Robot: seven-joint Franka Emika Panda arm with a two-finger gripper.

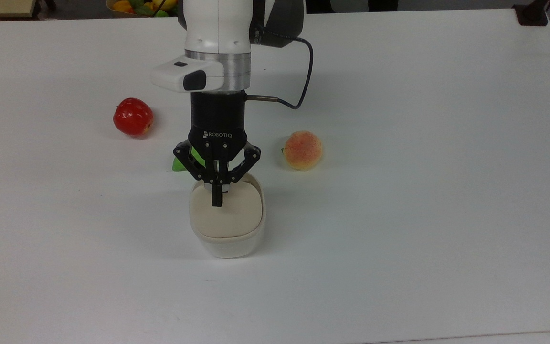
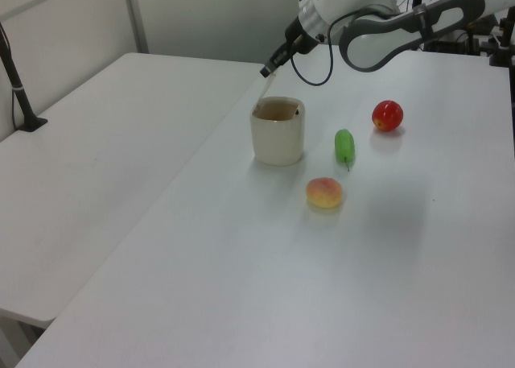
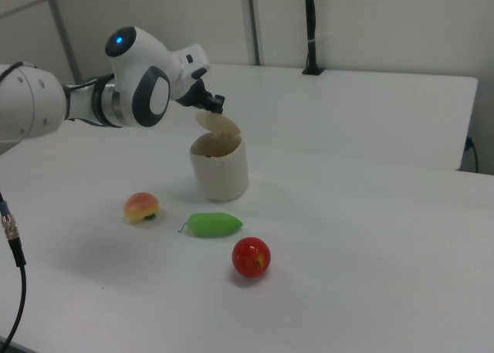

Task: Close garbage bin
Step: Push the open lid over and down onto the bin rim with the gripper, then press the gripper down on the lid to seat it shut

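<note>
Overhead, in the top view, the tool [image 1: 216, 198] is seen closed, fingertips pressed on the bin [image 1: 227, 220] lid, mid-worktop [image 1: 399, 215]. From the left view, the bin [image 2: 278, 131] stands beside a green fruit [image 2: 344, 146]. From the right view, the lid [image 3: 218, 124] is tilted, part open.

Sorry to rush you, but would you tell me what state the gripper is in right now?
Gripper: shut, holding nothing, its fingertips pressing on the half-lowered lid of the garbage bin.
</note>
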